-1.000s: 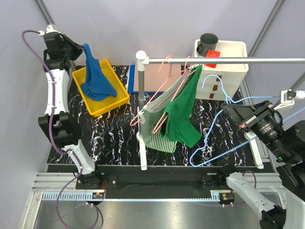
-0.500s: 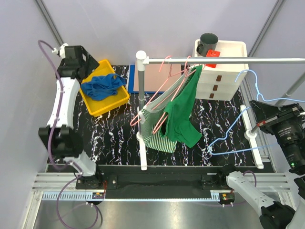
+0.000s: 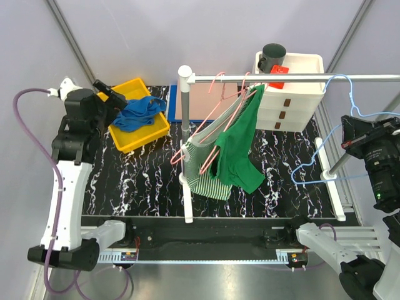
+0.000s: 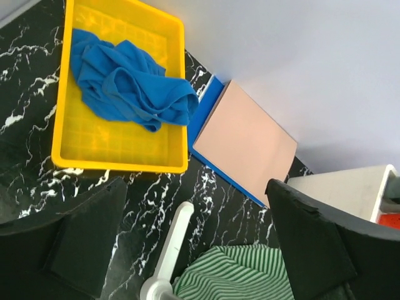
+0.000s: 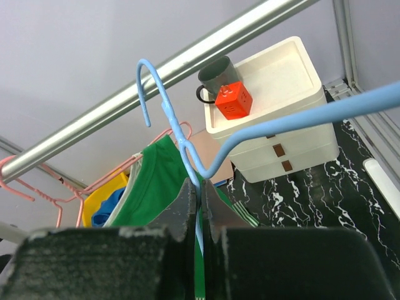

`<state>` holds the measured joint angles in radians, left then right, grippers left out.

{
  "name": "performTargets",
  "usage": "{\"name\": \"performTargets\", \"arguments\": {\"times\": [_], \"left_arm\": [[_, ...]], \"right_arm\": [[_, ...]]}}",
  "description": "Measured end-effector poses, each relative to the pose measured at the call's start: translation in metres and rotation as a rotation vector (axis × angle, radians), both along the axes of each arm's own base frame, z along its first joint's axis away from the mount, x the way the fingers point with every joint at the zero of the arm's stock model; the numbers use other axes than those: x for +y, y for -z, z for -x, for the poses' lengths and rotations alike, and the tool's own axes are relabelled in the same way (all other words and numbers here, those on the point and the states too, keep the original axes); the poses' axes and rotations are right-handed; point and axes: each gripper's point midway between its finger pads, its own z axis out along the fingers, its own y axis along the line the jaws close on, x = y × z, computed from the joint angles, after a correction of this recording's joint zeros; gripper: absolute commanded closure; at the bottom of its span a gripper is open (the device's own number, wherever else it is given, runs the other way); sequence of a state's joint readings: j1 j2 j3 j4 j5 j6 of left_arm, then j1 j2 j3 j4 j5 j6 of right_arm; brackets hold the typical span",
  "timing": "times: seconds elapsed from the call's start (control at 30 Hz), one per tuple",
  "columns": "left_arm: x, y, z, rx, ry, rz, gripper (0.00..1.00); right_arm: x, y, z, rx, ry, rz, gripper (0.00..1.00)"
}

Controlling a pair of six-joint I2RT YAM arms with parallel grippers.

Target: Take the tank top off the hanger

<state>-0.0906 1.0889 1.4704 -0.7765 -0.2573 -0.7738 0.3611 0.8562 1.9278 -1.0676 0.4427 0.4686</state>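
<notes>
On black marbled table, yellow tray with tank top — grey walls

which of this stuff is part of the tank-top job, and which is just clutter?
Job:
- blue tank top, lying in the yellow bin
- blue hanger, bare, clamped in the right gripper
- left gripper, open

Clutter:
- green shirt
- striped top
- rail
- white drawers
- mug
- red cube
- pink board
</notes>
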Motion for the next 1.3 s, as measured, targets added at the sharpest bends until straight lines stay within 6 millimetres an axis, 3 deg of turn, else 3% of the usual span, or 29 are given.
{"name": "performTargets", "arguments": {"times": [0.1,0.2,0.23,0.33,0.4,0.47,0.57,0.73,1.03,1.1,1.13,1.2,1.3], "left_arm": [[0.000,0.012,-0.028,0.052,0.032,-0.011,0.01],[0.002,0.042,-0.076,0.153,0.078,0.008,0.01],[0.004,0.061,-0.097,0.198,0.093,0.023,0.01],[0.008,0.117,-0.127,0.327,0.102,0.092,0.01],[0.009,0.150,-0.132,0.403,0.081,0.175,0.01],[0.012,0.172,-0.130,0.448,0.044,0.254,0.01],[0.017,0.180,-0.132,0.456,-0.027,0.336,0.01],[0.020,0.190,-0.153,0.423,-0.142,0.460,0.01],[0.031,0.278,-0.185,0.567,-0.344,0.563,0.01],[0.034,0.285,-0.194,0.572,-0.363,0.557,0.11],[0.037,0.287,-0.199,0.569,-0.369,0.553,0.33],[0.039,0.287,-0.209,0.554,-0.370,0.549,0.59],[0.043,0.289,-0.210,0.551,-0.387,0.538,0.79]], "right_arm": [[0.004,-0.005,0.000,-0.015,-0.021,-0.004,1.00],[0.008,-0.007,0.002,-0.023,-0.047,-0.011,1.00],[0.010,-0.008,0.003,-0.024,-0.058,-0.015,1.00],[0.012,-0.008,0.004,-0.024,-0.072,-0.023,1.00],[0.012,-0.008,0.005,-0.028,-0.071,-0.032,1.00],[0.011,-0.009,0.007,-0.032,-0.070,-0.040,1.00],[0.010,-0.009,0.008,-0.034,-0.065,-0.054,1.00],[0.012,-0.009,0.005,-0.029,-0.064,-0.078,1.00],[0.008,-0.001,-0.002,-0.004,-0.016,-0.110,1.00],[0.007,-0.001,-0.002,-0.005,-0.013,-0.111,1.00],[0.007,-0.002,-0.002,-0.006,-0.012,-0.111,1.00],[0.007,-0.002,-0.003,-0.007,-0.013,-0.112,1.00],[0.007,-0.003,-0.004,-0.007,-0.009,-0.111,1.00]]}}
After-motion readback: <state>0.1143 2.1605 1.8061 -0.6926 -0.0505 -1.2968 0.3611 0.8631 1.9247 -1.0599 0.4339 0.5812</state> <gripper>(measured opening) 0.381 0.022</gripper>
